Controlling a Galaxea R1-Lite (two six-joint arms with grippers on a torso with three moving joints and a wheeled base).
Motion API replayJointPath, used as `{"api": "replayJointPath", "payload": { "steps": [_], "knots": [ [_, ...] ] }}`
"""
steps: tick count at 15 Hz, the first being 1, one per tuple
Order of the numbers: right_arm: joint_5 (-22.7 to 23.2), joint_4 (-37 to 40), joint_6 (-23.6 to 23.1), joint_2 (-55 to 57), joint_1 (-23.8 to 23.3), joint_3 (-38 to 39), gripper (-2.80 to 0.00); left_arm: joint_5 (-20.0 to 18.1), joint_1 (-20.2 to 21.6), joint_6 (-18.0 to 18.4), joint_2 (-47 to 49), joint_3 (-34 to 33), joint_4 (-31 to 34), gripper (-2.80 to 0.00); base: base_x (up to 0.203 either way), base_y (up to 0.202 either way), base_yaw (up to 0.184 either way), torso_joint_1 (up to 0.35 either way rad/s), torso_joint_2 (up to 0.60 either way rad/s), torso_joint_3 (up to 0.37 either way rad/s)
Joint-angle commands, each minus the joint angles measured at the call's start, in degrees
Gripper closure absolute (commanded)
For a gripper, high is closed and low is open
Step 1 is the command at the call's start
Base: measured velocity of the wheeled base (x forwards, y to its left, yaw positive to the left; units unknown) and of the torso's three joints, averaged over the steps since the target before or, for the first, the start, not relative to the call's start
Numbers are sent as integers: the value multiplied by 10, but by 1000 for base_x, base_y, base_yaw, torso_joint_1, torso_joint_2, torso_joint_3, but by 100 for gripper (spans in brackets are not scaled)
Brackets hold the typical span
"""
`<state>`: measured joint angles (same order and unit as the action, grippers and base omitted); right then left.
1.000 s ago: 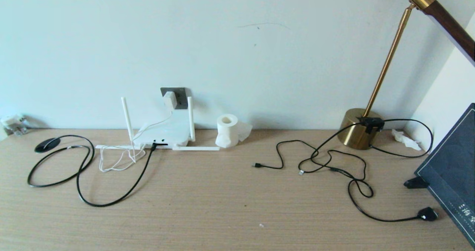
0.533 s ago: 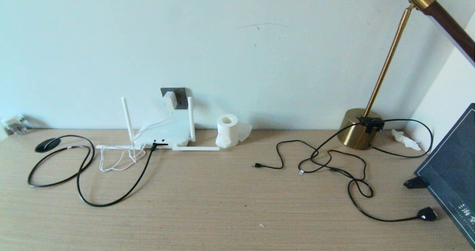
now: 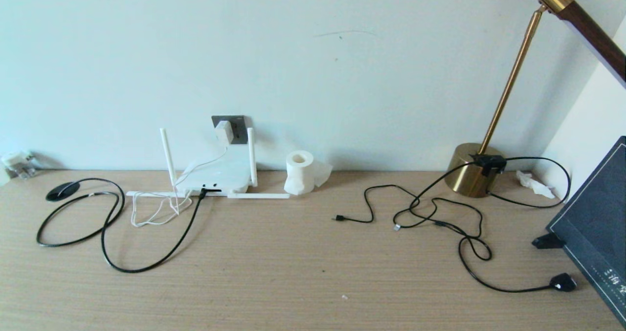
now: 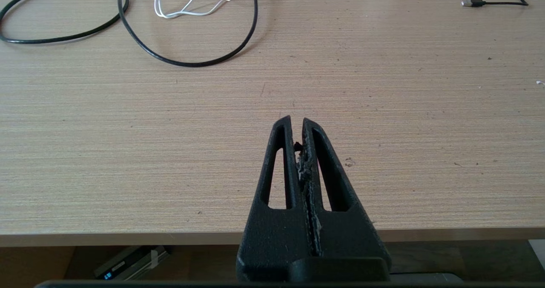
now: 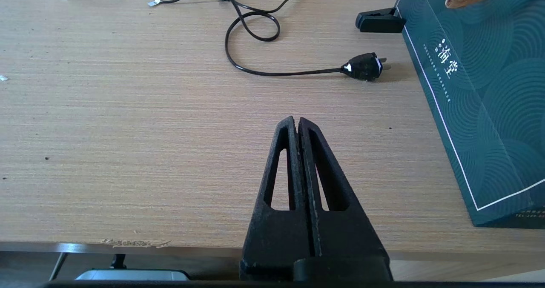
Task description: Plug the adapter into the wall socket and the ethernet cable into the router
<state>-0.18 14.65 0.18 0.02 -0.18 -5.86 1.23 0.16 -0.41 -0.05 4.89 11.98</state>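
The lamp head runs past the head view's top edge. The adapter covers part of the wall socket; its pins are hidden.
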Motion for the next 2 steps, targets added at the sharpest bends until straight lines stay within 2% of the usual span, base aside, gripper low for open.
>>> {"api": "replayJointPath", "payload": {
  "steps": [1, 2],
  "knots": [
    [1, 0, 0, 1, 0, 1, 0, 1, 0, 0, 1, 0, 0, 0, 0, 0, 0, 0, 0, 0],
    [1, 0, -1, 1, 0, 0, 0, 1, 0, 0, 1, 0, 0, 0, 0, 0, 0, 0, 0, 0]
  ]
}}
